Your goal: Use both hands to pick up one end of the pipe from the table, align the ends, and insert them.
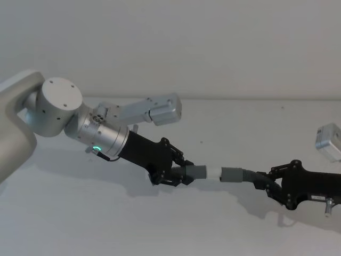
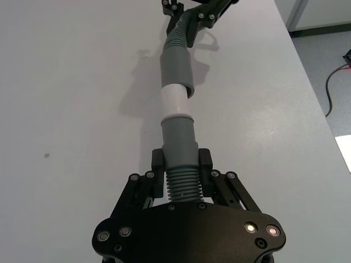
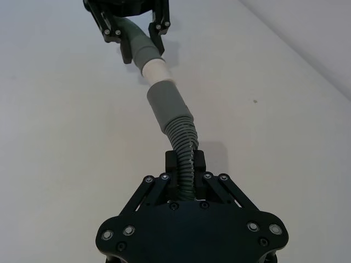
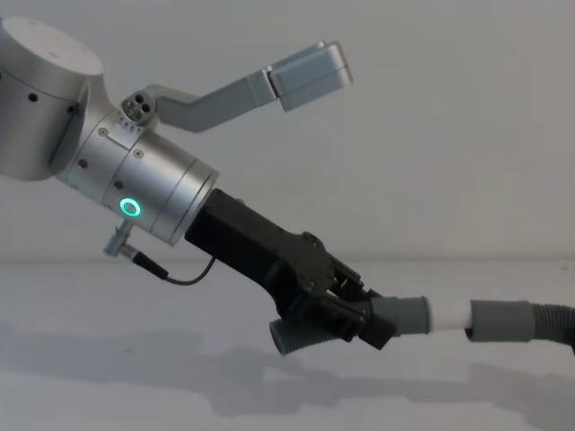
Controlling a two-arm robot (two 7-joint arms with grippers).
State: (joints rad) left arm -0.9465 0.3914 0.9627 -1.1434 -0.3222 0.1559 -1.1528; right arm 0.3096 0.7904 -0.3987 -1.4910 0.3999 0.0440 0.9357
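Pipe halves are held end to end above the table (image 1: 106, 224): the plug piece (image 1: 200, 172) is clamped in the left gripper (image 1: 178, 173), angled downward, the hollow piece (image 1: 237, 175) in the right gripper (image 1: 266, 184). White tip (image 2: 176, 100) is seated partway in the mouth; open tabletop lies all around.

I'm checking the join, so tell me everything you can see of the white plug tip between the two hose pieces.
The white plug tip is a short, smooth, plastic-looking cylinder projecting from the grey cuff of the hose piece the left gripper holds. Its far end sits inside the mouth of the other cuff, held by the right gripper. A white band remains exposed between the cuffs. It hangs above the table.
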